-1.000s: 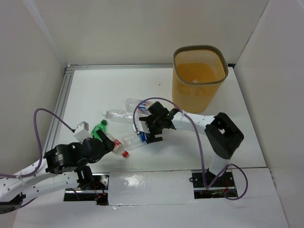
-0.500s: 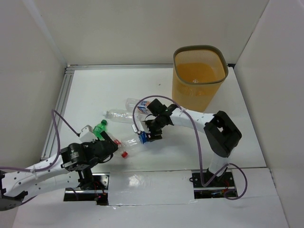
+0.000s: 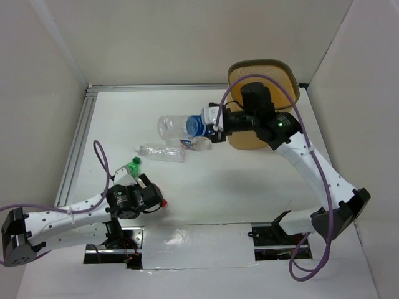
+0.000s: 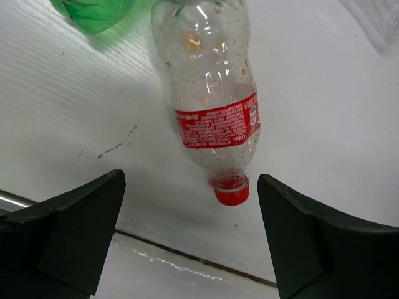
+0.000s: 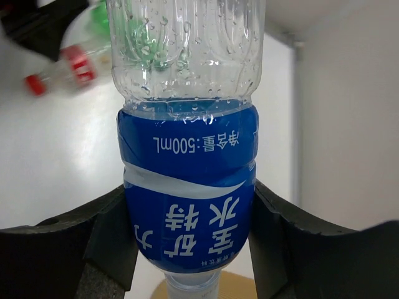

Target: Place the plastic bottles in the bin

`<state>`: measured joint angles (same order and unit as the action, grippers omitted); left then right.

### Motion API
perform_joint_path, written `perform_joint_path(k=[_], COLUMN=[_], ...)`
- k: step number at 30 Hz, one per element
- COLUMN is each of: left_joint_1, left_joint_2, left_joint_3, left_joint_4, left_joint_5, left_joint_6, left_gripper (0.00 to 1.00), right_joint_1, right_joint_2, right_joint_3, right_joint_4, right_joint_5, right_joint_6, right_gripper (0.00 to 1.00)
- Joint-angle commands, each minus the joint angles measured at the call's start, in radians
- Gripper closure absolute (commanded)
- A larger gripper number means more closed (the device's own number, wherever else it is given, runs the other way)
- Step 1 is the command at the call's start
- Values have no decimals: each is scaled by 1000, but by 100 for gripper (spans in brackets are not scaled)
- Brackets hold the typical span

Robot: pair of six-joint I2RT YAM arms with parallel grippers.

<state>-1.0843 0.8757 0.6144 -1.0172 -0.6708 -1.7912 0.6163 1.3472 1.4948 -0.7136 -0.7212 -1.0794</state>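
My right gripper is raised above the table and shut on a clear bottle with a blue label, held sideways just left of the yellow-orange bin. Both pads press on the label. My left gripper hangs open low over the table. Its fingers stand either side of the cap end of a clear bottle with a red label, which lies flat. A green bottle lies just beyond it.
Two more clear bottles lie mid-table: one plain, one with a blue-white label. White walls close in the table on the left, back and right. The right arm partly hides the bin's front.
My right gripper shut on the blue-label bottle and lifted it up and right toward the bin. My left arm moved down, bringing its open gripper to the red-capped bottle.
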Motion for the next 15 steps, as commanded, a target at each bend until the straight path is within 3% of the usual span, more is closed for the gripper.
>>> perform_joint_path(k=[1,3,7,15], left_joint_1=[0,0,0,0], left_joint_2=[2,2,2,62], left_joint_3=[-27,-57,-82,-102], left_joint_4=[60,115,181,307], left_joint_5=[-91,-125,-156,-177], left_joint_6=[-13,25,49,130], left_gripper=[0,0,0,0], right_joint_1=[-39,-81,-202,-509], right_joint_2=[-23,-23,29,139], right_joint_3=[70,97,155,170], right_joint_4=[228,337,376,359], right_joint_5=[66,176,253,180], right_joint_6=[254,346,429,565], right_gripper=[65,65,64,60])
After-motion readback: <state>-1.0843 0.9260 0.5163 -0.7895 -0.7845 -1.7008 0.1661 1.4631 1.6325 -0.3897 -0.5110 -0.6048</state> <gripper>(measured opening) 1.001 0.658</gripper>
